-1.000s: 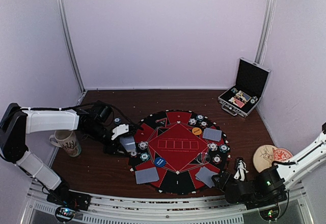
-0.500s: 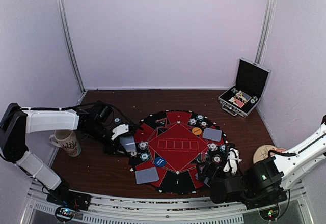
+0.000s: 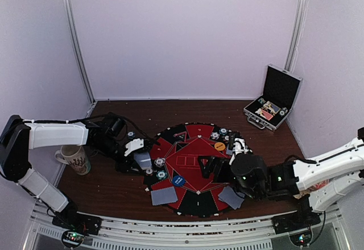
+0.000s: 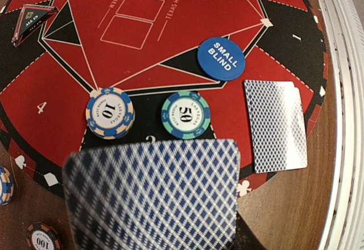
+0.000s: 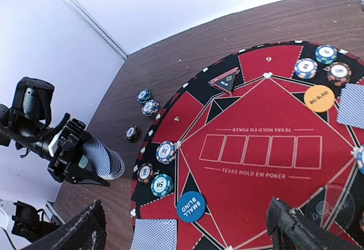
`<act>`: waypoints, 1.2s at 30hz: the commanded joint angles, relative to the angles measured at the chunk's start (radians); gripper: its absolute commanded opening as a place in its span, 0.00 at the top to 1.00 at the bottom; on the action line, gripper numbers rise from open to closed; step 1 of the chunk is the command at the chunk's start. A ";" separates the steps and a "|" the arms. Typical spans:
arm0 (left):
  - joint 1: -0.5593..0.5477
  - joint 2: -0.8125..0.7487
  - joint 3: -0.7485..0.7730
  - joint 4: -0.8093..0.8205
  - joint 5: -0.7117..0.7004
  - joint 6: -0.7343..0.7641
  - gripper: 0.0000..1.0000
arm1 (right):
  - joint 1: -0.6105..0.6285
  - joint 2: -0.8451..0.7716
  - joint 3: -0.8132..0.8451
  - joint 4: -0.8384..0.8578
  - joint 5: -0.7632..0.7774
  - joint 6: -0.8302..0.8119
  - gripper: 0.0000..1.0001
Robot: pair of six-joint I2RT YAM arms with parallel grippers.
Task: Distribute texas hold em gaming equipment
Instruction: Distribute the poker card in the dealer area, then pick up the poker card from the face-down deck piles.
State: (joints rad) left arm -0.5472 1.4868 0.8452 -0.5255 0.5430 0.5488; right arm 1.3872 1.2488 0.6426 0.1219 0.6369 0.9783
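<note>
Deck of cards pinched in the left arm's fingers [image 3: 135, 145] hangs at the mat's [image 4: 170, 11] left rim, its long edge facing the two chips [image 4: 185, 115] just inward, so that arm looks nearer for laying it there, while the right arm's fingers [image 5: 77, 233] stand spread wide over the mat's middle.

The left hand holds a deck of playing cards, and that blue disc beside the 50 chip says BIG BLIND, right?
No: the blue disc says SMALL BLIND, clear in the left wrist view. The rest holds: it lies beside the 50 chip, and the left hand holds a deck of playing cards.
</note>
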 commanded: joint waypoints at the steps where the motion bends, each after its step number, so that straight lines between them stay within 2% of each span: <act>1: -0.005 -0.016 0.000 0.013 0.019 0.003 0.65 | -0.128 0.119 0.036 0.269 -0.364 -0.180 0.00; 6: -0.005 -0.019 -0.001 0.013 0.020 0.005 0.65 | -0.227 0.359 0.203 0.349 -0.703 -0.291 0.00; 13: -0.006 -0.026 -0.003 0.012 0.024 0.008 0.65 | -0.275 0.642 0.461 0.338 -0.916 -0.375 0.01; 20: -0.005 -0.034 -0.004 0.005 0.036 0.015 0.65 | -0.318 0.790 0.583 0.372 -1.008 -0.360 0.09; 23: -0.006 -0.034 -0.003 0.004 0.037 0.017 0.65 | -0.331 0.816 0.601 0.395 -1.023 -0.358 0.14; 31: -0.005 -0.030 -0.003 0.004 0.037 0.018 0.65 | -0.353 0.890 0.660 0.411 -1.043 -0.354 0.18; 36: -0.006 -0.026 -0.003 0.003 0.037 0.017 0.65 | -0.355 0.927 0.701 0.407 -1.058 -0.351 0.26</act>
State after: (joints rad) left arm -0.5468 1.4792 0.8452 -0.5255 0.5575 0.5522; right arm 1.0378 2.1487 1.3071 0.5076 -0.3985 0.6312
